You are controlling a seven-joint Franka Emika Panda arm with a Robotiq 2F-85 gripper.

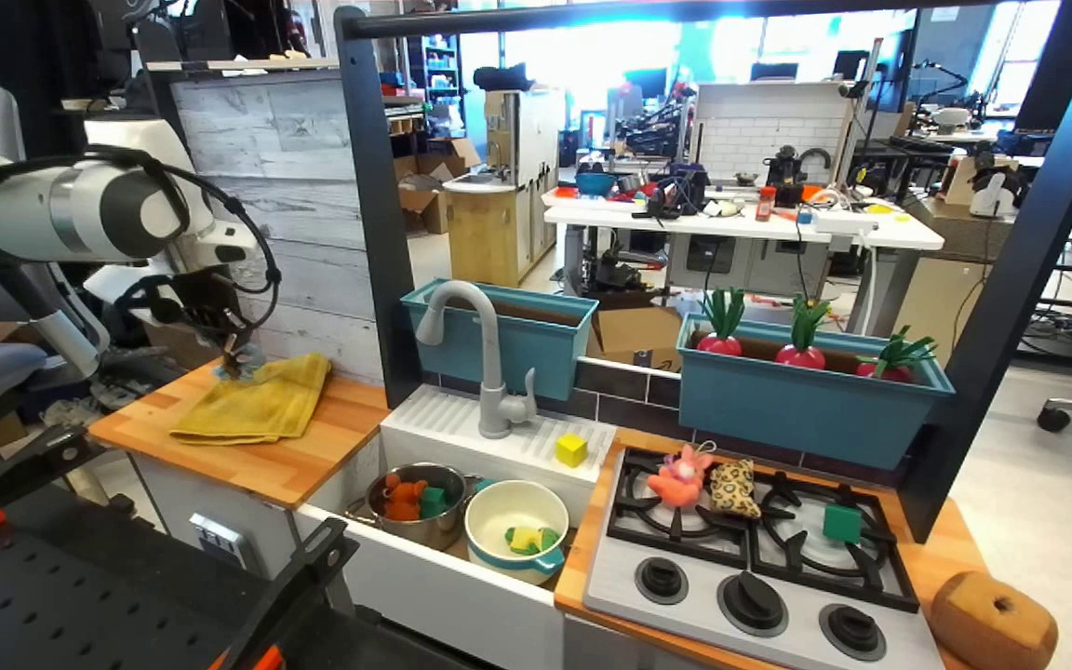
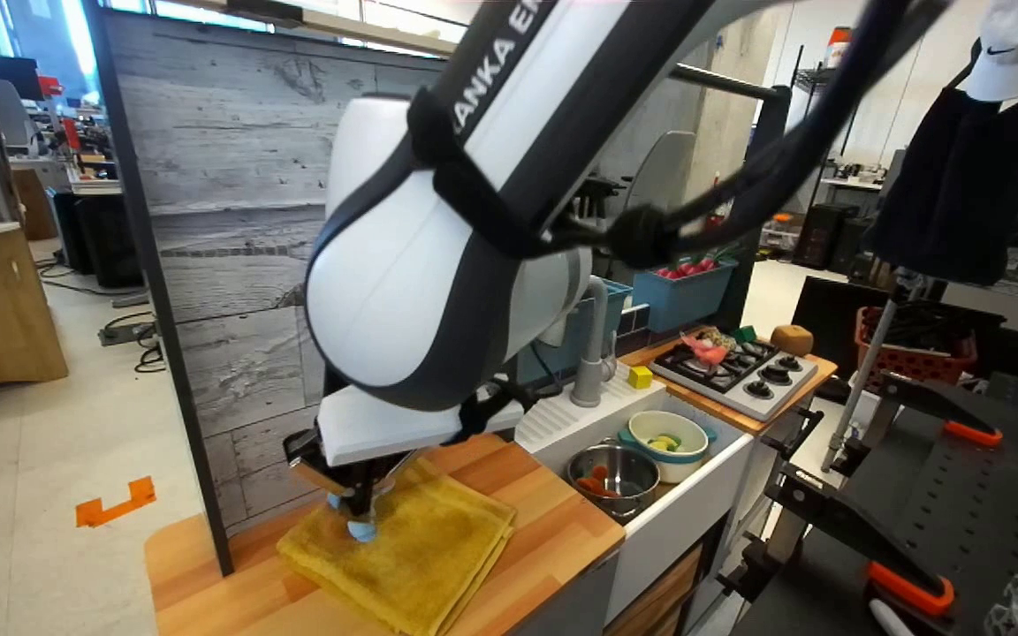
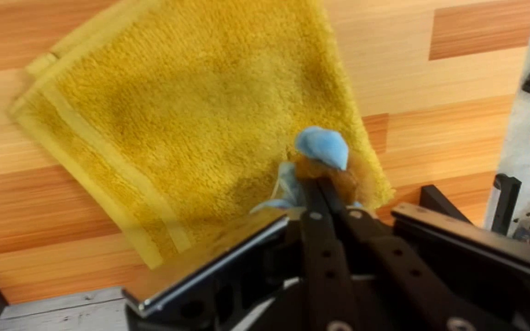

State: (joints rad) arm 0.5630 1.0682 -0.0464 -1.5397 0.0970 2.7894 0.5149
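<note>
Fingers (image 3: 320,248), black, slim and drawn together, are clenched on a small soft toy (image 3: 321,146) of light blue and orange-brown fabric, which bulges out around their tips. It is near one corner of a folded mustard-yellow terry towel (image 3: 219,115); both exterior views show it low against that part, but whether it rests on the pile or hangs just above cannot be told. Blur and the fingers themselves hide much of its shape.

Beneath the towel lies a butcher-block wooden surface (image 2: 544,521), and a whitewashed plank panel (image 2: 226,185) stands upright beside the towel. Well apart from the towel, past the end of the surface, a round stainless-steel pot (image 1: 432,534) and a round cream-and-teal pot (image 1: 503,507) stand in a white sink (image 1: 443,609), the steel one nearer the towel.

The step in hand appears to be securing the grip on the toy. The next move seems to call for keeping the pinch firm and raising the toy straight clear of the towel, slowly enough to see that no loop of terry is caught along with it. Since the fabric is soft and only a small part seems pinched, a sideways tug could roll it out of the fingers.
</note>
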